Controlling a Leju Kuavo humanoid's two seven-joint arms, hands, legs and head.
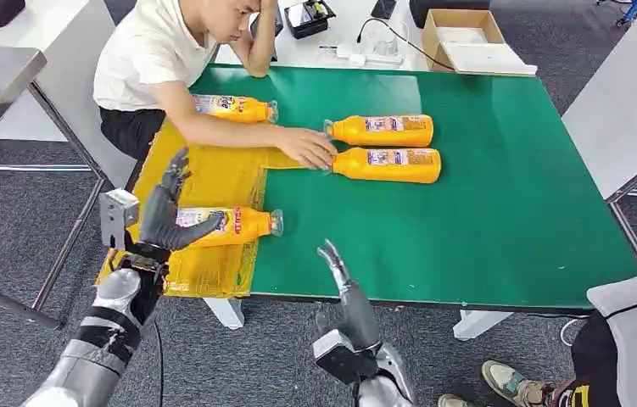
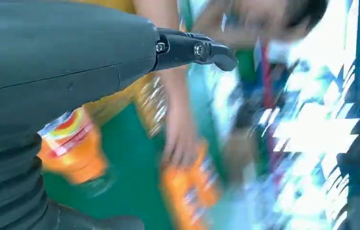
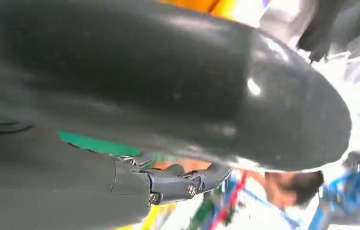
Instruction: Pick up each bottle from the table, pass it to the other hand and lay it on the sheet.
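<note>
Where the yellow sheet (image 1: pixel 213 182) covers the left end of the green table (image 1: pixel 510 203), two bottles lie on their sides upon it. The near bottle (image 1: pixel 238 225) rests at the sheet's near part, long axis parallel to the sheet's near edge, clear cap pointing right just past the sheet's right border. The far bottle (image 1: pixel 234 108) lies at the sheet's far edge, axis nearly the same, cap also pointing right. Both are orange with a printed label around the middle. The left hand (image 1: pixel 166 212) stands above the sheet beside the near bottle's base, fingers spread and holding nothing; whether the thumb touches the bottle cannot be told.

Right of the sheet, on bare green, two further orange bottles lie side by side, the farther one (image 1: pixel 382 130) and the nearer one (image 1: pixel 389 164), both with caps pointing left toward the sheet. A person's hand (image 1: pixel 306 146) rests at those caps. The right hand (image 1: pixel 344 292) rises at the table's near edge, right of the sheet, fingers extended and empty.
</note>
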